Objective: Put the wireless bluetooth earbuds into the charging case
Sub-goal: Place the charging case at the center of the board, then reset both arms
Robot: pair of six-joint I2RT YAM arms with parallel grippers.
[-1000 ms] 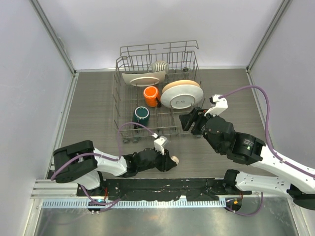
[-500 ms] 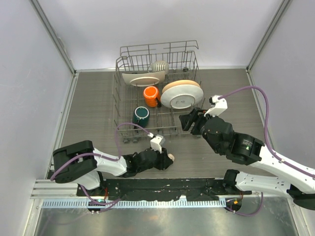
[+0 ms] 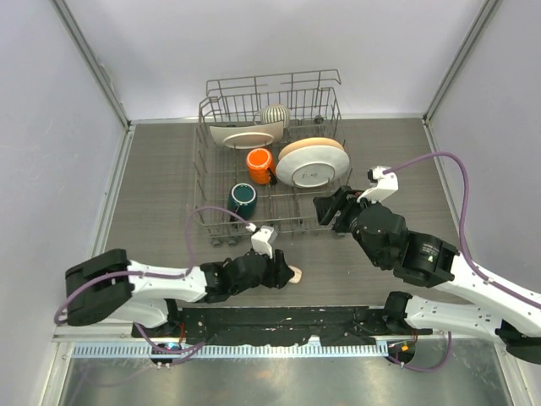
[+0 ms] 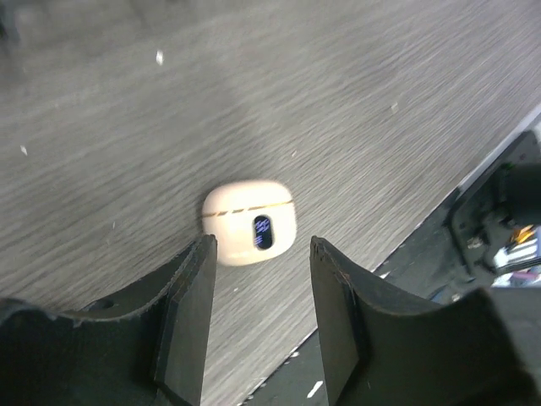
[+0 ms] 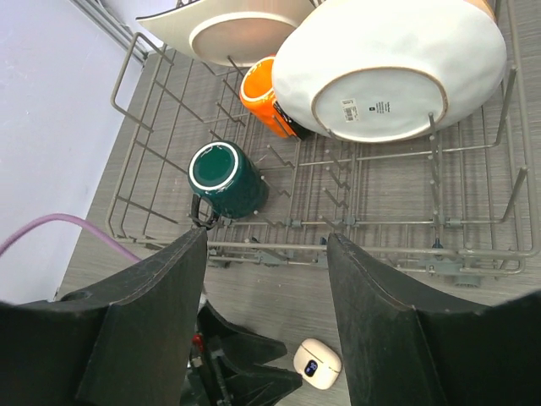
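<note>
Plainly, grey woodgrain table, pale walls, cream case loose; left gripper, right gripper apart.

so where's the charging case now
Top view: the charging case is near the table's front edge, just off the left gripper, in front of the dish rack.

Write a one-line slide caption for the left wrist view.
The open left gripper frames a closed cream charging case lying on the grey wood-grain table.

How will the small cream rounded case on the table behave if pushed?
The small cream rounded case looks smooth, so it may slip in a grip. Lying low on the grey wood-grain table, it would probably slide or spin, not tip.
</note>
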